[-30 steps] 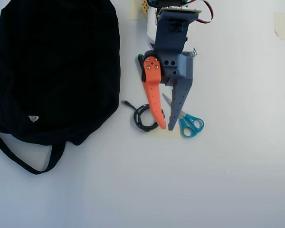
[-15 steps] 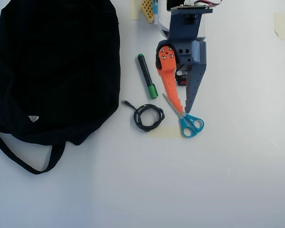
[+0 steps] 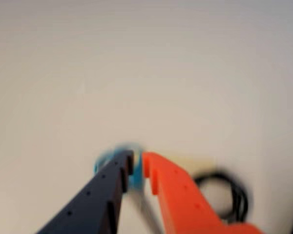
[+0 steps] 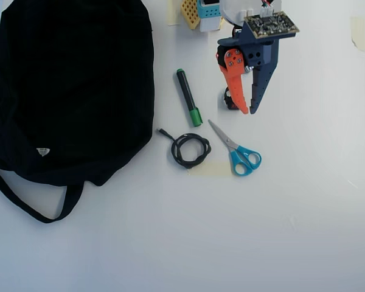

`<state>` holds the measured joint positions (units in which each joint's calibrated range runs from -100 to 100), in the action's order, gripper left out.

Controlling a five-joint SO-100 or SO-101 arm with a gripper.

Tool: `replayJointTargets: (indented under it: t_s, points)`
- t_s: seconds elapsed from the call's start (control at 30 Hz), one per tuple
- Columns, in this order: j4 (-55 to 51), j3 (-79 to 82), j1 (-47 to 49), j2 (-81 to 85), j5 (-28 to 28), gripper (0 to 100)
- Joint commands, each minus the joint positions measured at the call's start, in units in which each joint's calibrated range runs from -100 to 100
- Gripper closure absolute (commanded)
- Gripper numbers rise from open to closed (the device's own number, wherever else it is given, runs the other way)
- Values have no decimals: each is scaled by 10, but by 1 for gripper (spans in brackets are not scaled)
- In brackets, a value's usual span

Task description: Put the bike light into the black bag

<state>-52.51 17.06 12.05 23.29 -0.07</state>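
My gripper (image 4: 250, 112) holds nothing, fingers nearly together; I should open it wider and drop squarely over the bike light (image 4: 230, 100).

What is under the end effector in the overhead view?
Under the end effector, a small dark object pokes out beside the orange finger. It may be the bike light, but most of it is covered, so lens and strap cannot be made out. The white table lies beneath.
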Motion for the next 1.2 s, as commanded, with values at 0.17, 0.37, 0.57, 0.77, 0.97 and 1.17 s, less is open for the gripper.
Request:
replayJointTargets:
  t_s: [0.17, 0.37, 0.57, 0.77, 0.97, 1.17]
  points:
    - [-184, -39, 13, 19, 3, 98]
    - [-260, -43, 41, 19, 3, 98]
    - [-272, -39, 43, 19, 4, 98]
    - [-273, -21, 46, 16, 4, 98]
    - [-273, 37, 33, 9, 54, 98]
    - [-272, 43, 6, 6, 82, 98]
